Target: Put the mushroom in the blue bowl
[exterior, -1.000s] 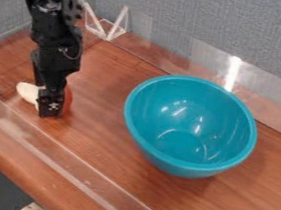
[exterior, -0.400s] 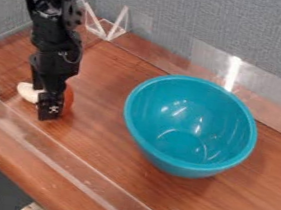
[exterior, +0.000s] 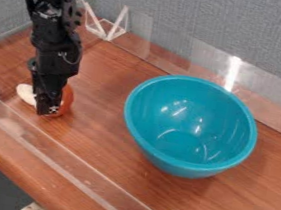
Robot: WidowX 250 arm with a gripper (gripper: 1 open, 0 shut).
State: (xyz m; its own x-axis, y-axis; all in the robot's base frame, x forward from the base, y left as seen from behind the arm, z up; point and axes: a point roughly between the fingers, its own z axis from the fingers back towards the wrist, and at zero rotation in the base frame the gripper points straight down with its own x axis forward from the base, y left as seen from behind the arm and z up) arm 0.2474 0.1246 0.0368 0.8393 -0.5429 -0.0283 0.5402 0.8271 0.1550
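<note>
Gripper (exterior: 48, 105) pointing straight down, jaws partly closed, straddling the mushroom (exterior: 32, 93); grip unconfirmed; bowl (exterior: 190, 126) lying well right.

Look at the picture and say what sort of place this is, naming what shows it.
Probably a robot test bench, not a home: a wooden table fenced by clear plastic panels, a black robot arm, and only a blue bowl and toy mushroom.

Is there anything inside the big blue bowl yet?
No, it is empty. The blue bowl shows only its shiny inside, and the mushroom lies on the table by the gripper.
</note>
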